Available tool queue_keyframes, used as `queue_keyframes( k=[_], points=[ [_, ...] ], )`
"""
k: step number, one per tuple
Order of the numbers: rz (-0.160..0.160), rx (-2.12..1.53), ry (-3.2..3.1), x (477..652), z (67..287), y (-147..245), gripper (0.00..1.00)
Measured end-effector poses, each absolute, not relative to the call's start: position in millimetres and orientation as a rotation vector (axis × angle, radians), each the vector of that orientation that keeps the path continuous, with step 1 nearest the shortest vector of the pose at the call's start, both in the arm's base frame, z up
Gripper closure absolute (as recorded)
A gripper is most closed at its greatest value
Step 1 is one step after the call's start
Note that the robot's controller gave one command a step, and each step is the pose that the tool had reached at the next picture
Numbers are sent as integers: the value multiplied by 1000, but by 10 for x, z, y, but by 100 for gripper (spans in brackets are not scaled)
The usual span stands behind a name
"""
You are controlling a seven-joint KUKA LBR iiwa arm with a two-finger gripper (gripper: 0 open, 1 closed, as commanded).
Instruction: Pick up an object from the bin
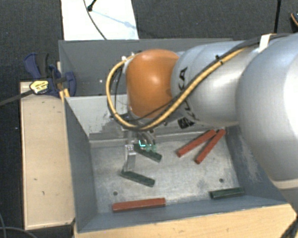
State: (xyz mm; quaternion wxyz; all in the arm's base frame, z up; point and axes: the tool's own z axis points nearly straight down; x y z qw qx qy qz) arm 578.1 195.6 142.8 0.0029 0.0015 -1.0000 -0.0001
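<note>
From my console I see the gripper [133,160] low over the left-middle of the bin [82,161], just above a dark green bar [138,178] that is flat, slim and lying aslant on the floor. I can't tell whether the gripper is clenched or released. A shorter dark green piece [152,154] sits just beside it, with two red sticks [195,142] farther right.

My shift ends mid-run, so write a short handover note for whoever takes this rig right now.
Gripper: low at the bin's middle, above the left end of a dark green bar, with a small green piece beside it; whether it holds anything is unclear.
Others: two red sticks right of it, a red bar at the front wall, a second green bar front right.
Done: nothing lifted clear.
Left: grasp one thing and raise it out.
</note>
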Motion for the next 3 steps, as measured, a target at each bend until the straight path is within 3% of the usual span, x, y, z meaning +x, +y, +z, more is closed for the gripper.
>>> queue_keyframes(
  k=[1, 2, 3],
  points=[
    [6, -176, -3133, 5904, 669, 923, 0],
    [-2, -170, -3139, 5915, 708, 983, 100],
    [-5, -173, -3147, 5727, 2093, 992, 100]
  ],
)
